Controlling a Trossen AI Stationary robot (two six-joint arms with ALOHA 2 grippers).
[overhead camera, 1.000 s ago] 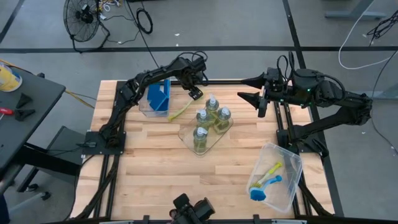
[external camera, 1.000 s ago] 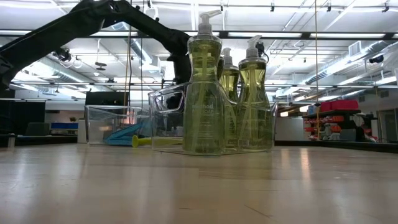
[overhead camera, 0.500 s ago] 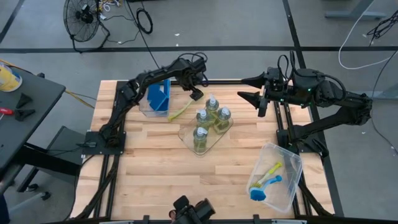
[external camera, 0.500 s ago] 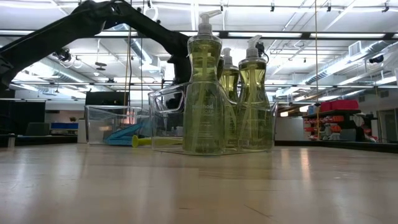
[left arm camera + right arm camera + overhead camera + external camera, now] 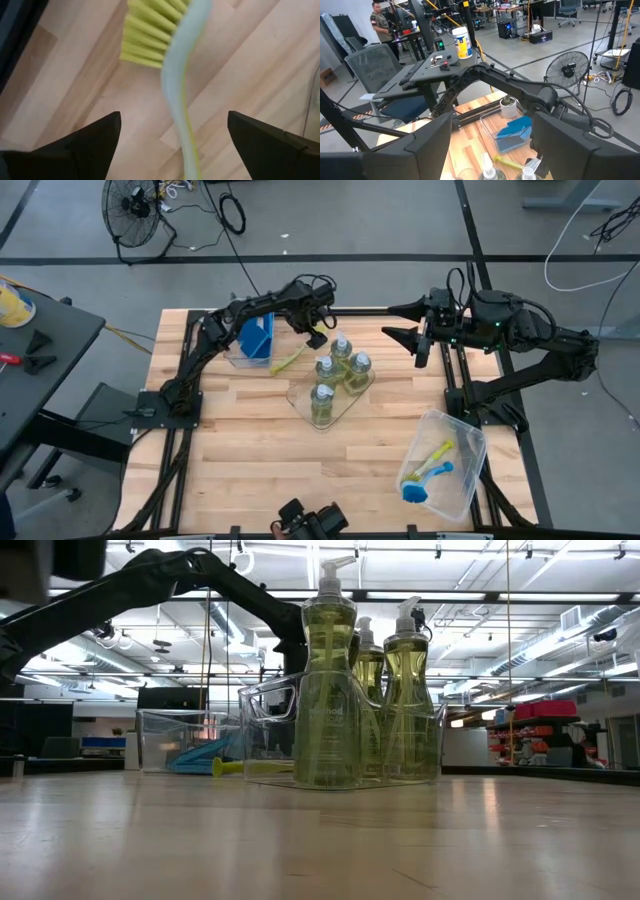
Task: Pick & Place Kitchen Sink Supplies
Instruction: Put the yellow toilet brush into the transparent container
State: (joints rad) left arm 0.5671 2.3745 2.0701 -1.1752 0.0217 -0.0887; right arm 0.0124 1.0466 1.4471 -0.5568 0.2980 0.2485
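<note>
Yellow-green dish brush (image 5: 289, 360) lies flat on the pale plank table (image 5: 250, 440), long axis diagonal, bristle head toward the bottle tray, slim handle toward the clear sponge bin; left gripper (image 5: 316, 335) hovers above it, fingers released; right gripper (image 5: 400, 321) waits spread over the far edge

Bottles (image 5: 338, 370) just beside brush (image 5: 290, 358)

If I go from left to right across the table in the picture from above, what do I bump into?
Blue sponges in their clear bin → yellow-green brush, under the open left gripper → soap bottles on the tray → the open right gripper → bin with two brushes.
</note>
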